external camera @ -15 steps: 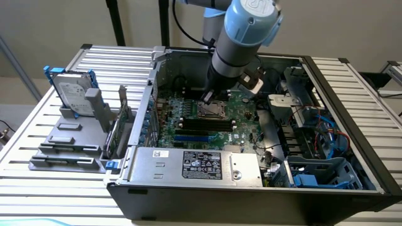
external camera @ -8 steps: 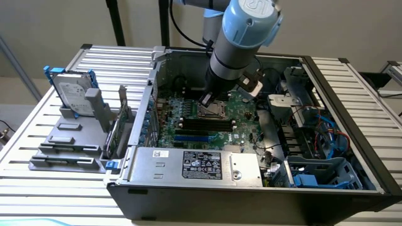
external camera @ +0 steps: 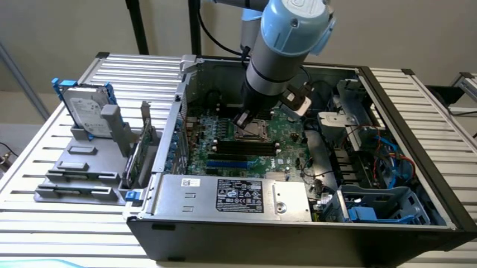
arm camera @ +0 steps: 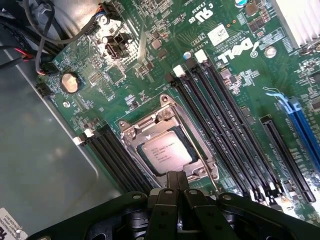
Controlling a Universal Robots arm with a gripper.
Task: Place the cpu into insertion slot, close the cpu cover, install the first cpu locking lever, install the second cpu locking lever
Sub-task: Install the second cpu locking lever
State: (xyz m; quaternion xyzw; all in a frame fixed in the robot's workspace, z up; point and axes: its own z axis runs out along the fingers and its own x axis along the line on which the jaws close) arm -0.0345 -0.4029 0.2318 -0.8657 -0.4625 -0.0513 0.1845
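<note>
The cpu (arm camera: pixel 166 151) sits in the insertion slot (arm camera: pixel 145 162) w/ the cpu cover (arm camera: pixel 131 131) down over it. Tool (arm camera: pixel 176 182), fingers closed & empty, is at the socket's 6 o'clock edge; levers' state unclear.

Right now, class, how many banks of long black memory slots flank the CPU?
2. One bank lies beside the cpu on the coin battery's side; the other bank lies on the opposite side, towards the blue slots. Others may be hidden.

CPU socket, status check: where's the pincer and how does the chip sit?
Pincer shut, empty, at the edge of the cpu cover. Cpu seated in the insertion slot, cover down around it. Nothing in the way.
</note>
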